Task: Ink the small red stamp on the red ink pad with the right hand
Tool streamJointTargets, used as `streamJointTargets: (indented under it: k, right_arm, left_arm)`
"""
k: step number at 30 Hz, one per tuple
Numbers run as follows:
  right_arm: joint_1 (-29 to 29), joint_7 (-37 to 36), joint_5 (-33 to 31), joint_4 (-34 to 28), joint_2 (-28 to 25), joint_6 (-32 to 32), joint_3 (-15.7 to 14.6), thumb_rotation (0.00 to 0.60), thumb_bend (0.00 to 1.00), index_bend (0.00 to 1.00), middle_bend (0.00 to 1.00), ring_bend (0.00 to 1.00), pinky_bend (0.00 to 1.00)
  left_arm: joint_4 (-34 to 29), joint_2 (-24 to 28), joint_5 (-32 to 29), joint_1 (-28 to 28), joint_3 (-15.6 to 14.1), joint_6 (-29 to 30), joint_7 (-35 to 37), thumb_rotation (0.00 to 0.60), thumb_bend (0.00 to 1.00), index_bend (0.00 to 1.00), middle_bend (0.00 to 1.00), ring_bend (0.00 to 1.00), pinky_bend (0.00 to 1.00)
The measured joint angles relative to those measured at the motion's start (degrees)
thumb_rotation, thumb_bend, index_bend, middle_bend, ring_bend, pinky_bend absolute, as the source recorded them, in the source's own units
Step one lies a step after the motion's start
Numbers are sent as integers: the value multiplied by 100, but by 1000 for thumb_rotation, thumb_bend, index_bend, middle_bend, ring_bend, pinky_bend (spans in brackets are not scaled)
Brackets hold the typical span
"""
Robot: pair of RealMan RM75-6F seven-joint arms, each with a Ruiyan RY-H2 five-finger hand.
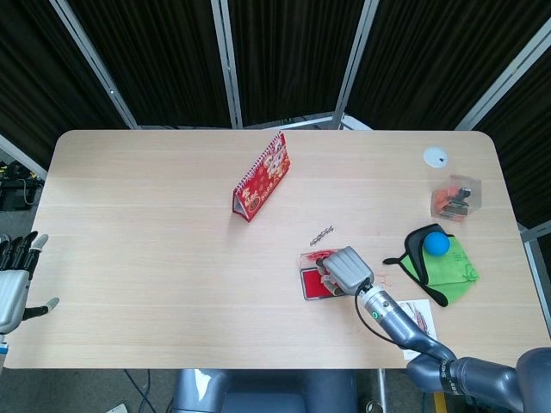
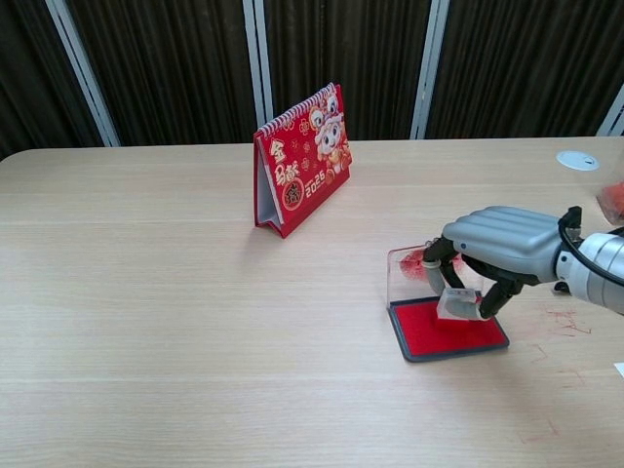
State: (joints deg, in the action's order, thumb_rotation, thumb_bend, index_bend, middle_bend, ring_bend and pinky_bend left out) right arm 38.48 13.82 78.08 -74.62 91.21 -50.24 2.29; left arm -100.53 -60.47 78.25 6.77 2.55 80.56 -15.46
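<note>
My right hand [image 2: 499, 250] [image 1: 348, 268] hovers low over the red ink pad [image 2: 448, 330] [image 1: 310, 283] and pinches the small stamp [image 2: 457, 304], a clear block with a red base. The stamp's base sits on or just above the red pad surface; contact is hard to judge. The pad's clear lid [image 2: 408, 276] stands upright at its far edge. In the head view the hand hides the stamp. My left hand [image 1: 12, 284] shows at the far left edge, off the table, with its fingers apart and holding nothing.
A red desk calendar [image 2: 300, 161] [image 1: 262, 176] stands behind the pad to the left. A small metal chain [image 1: 322, 233] lies just beyond the pad. To the right are a green cloth with a blue ball [image 1: 437, 244], a clear box [image 1: 455, 198] and a white disc [image 1: 436, 157].
</note>
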Motion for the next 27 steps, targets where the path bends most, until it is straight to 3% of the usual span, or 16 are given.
streamJointTargets:
  k: [12, 20, 27]
  right_arm:
    - [-50, -172, 50, -194, -151, -142, 54, 600, 462, 575, 617, 803, 1000]
    - [-150, -374, 208, -849, -764, -500, 152, 600, 461, 575, 617, 803, 1000]
    - [-361, -635, 236, -847, -1096, -657, 76, 600, 462, 575, 617, 803, 1000]
  left_arm:
    - [-16, 14, 8, -2, -17, -5, 16, 600, 0, 0, 0, 0, 0]
    - [-38, 40, 67, -19, -44, 23, 57, 600, 0, 0, 0, 0, 0]
    - [-64, 68, 126, -40, -69, 55, 95, 600, 0, 0, 0, 0, 0]
